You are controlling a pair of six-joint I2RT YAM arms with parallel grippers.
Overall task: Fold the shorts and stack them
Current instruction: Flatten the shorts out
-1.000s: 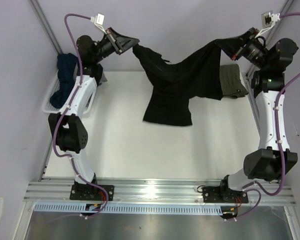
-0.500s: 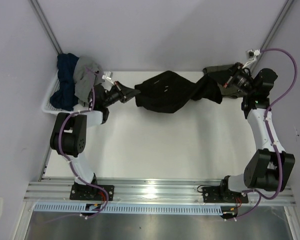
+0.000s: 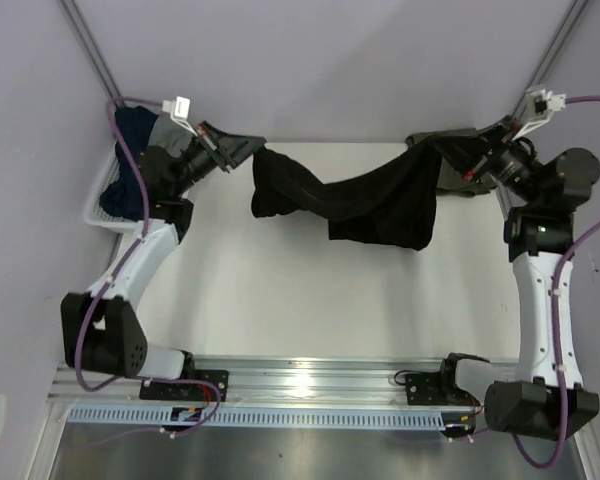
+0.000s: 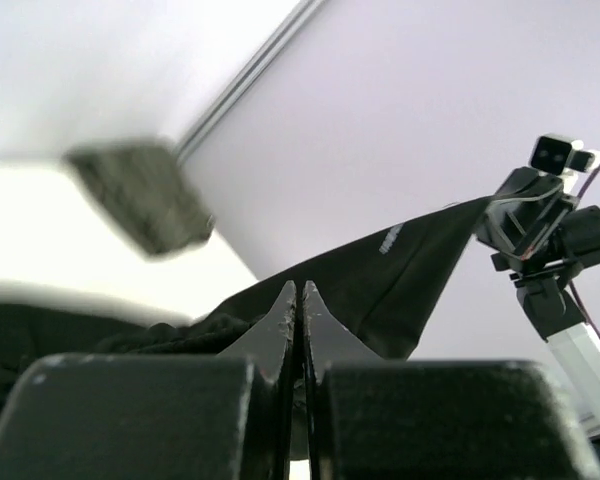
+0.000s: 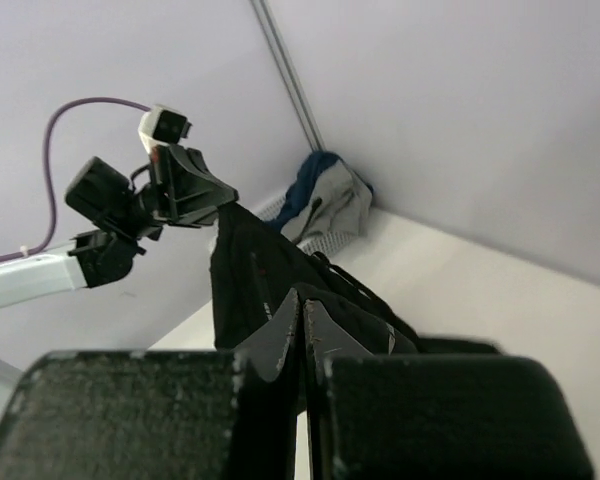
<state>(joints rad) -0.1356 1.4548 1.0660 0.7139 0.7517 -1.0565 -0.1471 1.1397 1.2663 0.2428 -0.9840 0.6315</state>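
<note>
White matte tabletop (image 3: 280,300); soft black shorts (image 3: 370,200) sag limp between left gripper (image 3: 254,151) and right gripper (image 3: 448,150), both jaws pinched tight on cloth. Far right, olive shorts (image 3: 458,186) lie folded.

Pale lilac walls (image 3: 330,60), white table (image 3: 310,300), aluminium front rail (image 3: 310,385)

There is one black pair of shorts (image 3: 370,203), one olive pair (image 3: 452,183), one basket (image 3: 95,212).
</note>
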